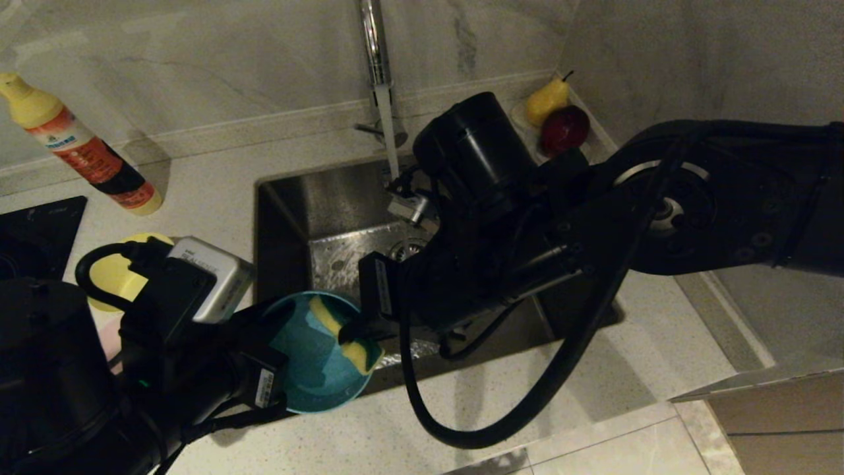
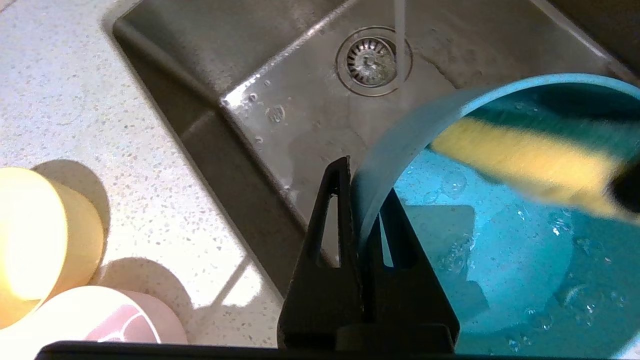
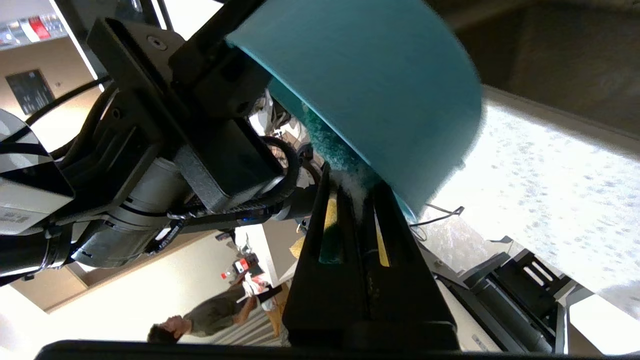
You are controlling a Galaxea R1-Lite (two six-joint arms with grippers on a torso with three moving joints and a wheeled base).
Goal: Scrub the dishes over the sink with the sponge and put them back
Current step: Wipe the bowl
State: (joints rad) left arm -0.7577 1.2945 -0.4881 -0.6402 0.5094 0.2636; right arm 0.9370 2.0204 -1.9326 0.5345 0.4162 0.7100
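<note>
The left gripper, nearest the head camera at the near left, is pinching the rim of the light blue bowl: in the left wrist view its fingers are sitting pressed together with the bowl's wall between them, one finger outside and one inside. The bowl is hanging tilted over the near left corner of the sink, its wet hollow facing up and toward the right arm.

The right gripper is reaching in from the right, over the sink, and is squeezing the sponge between closed fingers. The sponge is lying inside the bowl, yellow foam with its green face against the bowl's inner wall, stretching from the far rim toward the near right edge. From the right wrist the bowl is filling the space just beyond the fingertips, with the sponge's foam showing between the fingers.

Water is running from the tap in a thin stream down beside the drain strainer, well beyond the bowl.

On the tabletop left of the sink, the yellow bowl and the pink bowl are standing touching each other, behind the left arm. A bottle is standing at the far left, and a pear and a red fruit are sitting at the far right corner.
</note>
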